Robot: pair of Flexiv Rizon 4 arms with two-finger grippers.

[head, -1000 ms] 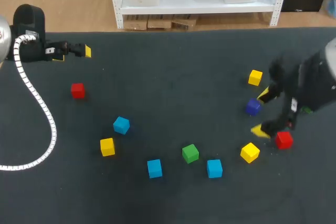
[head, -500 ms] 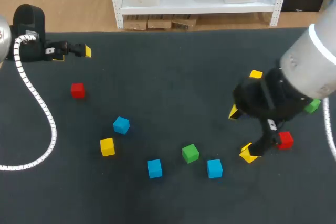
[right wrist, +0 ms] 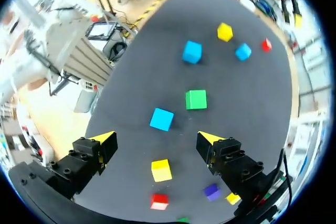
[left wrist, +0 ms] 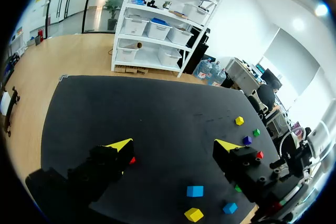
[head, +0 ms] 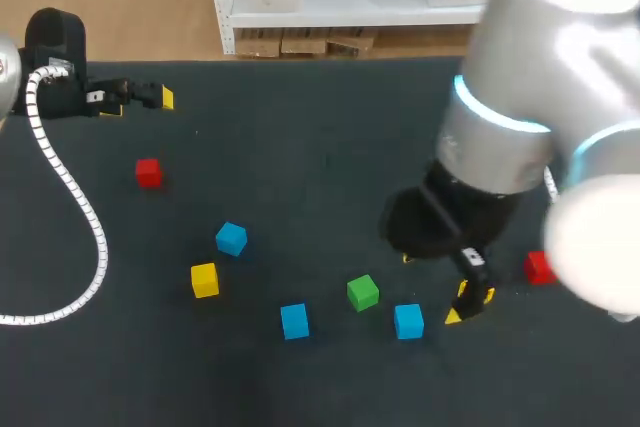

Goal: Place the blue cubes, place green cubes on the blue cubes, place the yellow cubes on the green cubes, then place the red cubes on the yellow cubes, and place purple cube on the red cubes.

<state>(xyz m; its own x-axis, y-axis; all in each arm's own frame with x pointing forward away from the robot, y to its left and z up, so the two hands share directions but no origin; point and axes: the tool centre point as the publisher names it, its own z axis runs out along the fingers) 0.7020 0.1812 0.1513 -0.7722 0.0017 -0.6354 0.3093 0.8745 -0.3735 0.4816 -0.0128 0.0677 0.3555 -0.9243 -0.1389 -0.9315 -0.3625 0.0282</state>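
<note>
My right gripper point(head: 437, 283) hangs open above the table's front middle, near a blue cube point(head: 408, 321) and a green cube point(head: 362, 293). In the right wrist view that blue cube point(right wrist: 161, 119) lies just ahead of the open right gripper point(right wrist: 156, 138), with the green cube point(right wrist: 196, 99) beyond it. A yellow cube point(right wrist: 161, 170), a red cube point(right wrist: 159, 201) and the purple cube point(right wrist: 211, 191) lie under the wrist. Two more blue cubes point(head: 294, 321) point(head: 231, 239) sit toward the left. My left gripper point(head: 140, 102) is open and empty at the far left.
A yellow cube point(head: 204, 279) and a red cube point(head: 148, 172) lie on the left half of the dark table point(head: 300, 147). Another red cube point(head: 538, 267) shows beside my right arm, which hides the other right-hand cubes in the head view. A white cable point(head: 85, 217) loops at the left.
My right arm has swung left from the right-hand cubes toward the front middle, and it now covers the yellow and purple cubes in the head view. The left arm has not moved.
</note>
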